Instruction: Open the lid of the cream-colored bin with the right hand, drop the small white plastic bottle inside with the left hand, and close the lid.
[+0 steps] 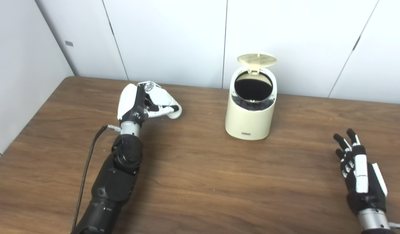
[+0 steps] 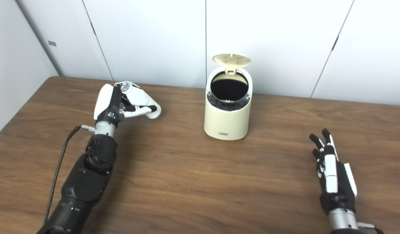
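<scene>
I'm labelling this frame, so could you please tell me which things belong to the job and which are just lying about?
Job:
- bin
- lid, up
- bottle, in the left hand
- right hand, open and apart from the bin

Just there:
- table
- cable along the left arm
</scene>
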Controlling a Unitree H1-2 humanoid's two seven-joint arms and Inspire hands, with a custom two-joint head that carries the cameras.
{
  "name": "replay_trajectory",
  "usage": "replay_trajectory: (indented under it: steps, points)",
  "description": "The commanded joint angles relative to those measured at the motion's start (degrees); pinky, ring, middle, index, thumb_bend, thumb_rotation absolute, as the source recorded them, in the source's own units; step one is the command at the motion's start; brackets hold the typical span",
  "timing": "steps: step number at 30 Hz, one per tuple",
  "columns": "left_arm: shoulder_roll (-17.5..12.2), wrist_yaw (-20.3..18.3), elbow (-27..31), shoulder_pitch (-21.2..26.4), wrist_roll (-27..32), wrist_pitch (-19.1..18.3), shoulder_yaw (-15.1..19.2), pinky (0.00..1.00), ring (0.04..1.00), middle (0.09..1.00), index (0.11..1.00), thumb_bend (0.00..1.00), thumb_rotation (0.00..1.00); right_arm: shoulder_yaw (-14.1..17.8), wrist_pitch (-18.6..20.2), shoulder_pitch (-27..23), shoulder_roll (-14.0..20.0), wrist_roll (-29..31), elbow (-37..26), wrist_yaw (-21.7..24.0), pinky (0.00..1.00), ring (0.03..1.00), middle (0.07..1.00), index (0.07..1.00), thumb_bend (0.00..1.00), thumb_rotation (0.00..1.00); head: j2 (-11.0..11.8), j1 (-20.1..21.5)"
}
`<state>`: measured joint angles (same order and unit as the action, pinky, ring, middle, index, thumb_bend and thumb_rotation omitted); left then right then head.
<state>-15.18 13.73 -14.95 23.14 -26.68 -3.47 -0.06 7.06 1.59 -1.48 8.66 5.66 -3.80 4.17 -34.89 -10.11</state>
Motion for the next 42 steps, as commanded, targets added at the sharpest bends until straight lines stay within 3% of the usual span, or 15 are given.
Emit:
replay_trajectory:
  steps: [1, 7, 11, 17, 22, 28, 42]
  points:
    - [-0.24, 1.80, 4.49, 1.67, -0.98, 0.93, 0.36, 0.41, 0.445, 0.497, 0.481, 0.50, 0.00, 0.15, -1.15, -0.85, -0.23, 0.01, -1.11, -0.57, 1.00, 0.999, 0.915, 0.991, 0.61, 1.00, 0.24, 1.06]
    - [0.87, 0.80, 15.46, 0.75, -4.84, -1.56, -0.79, 0.39, 0.427, 0.500, 0.486, 0.50, 0.00, -0.36, -1.27, -0.69, -0.82, -0.78, -0.89, -1.11, 1.00, 0.996, 0.911, 0.985, 0.61, 1.00, 0.69, 3.59]
    - [1.62, -1.11, 22.27, 1.47, -6.46, -1.22, -2.46, 0.38, 0.425, 0.494, 0.491, 0.50, 0.00, -0.77, -2.40, -0.72, -0.85, -1.08, 0.10, -1.00, 1.00, 1.000, 0.912, 0.979, 0.61, 1.00, 0.96, 5.17]
    - [4.15, -3.41, 27.57, 3.82, -11.73, -3.95, -5.92, 0.37, 0.421, 0.504, 0.483, 0.50, 0.00, -1.47, -2.19, -0.70, -0.96, -3.45, 0.29, -2.22, 1.00, 0.978, 0.904, 0.971, 0.61, 1.00, 1.08, 5.78]
    - [5.87, -4.40, 27.84, 5.90, -14.75, -3.66, -8.11, 0.37, 0.419, 0.510, 0.487, 0.50, 0.00, -1.92, -2.06, -0.46, -1.11, -4.03, 0.34, -2.50, 1.00, 0.990, 0.910, 0.974, 0.65, 1.00, 1.12, 6.26]
    - [7.61, -5.60, 27.41, 7.78, -14.03, -1.75, -9.47, 0.39, 0.423, 0.503, 0.490, 0.50, 0.00, -2.02, -1.10, -0.34, -1.77, -2.89, -0.32, -2.19, 1.00, 0.987, 0.912, 0.973, 0.62, 1.00, 1.21, 7.03]
    - [9.10, -1.62, 16.08, 10.20, -15.37, 6.77, -12.40, 0.42, 0.420, 0.521, 0.480, 0.50, 0.00, -2.87, -1.53, -0.97, -2.50, -3.92, 0.88, -3.31, 1.00, 0.989, 0.908, 0.973, 0.63, 1.00, 1.84, 8.05]
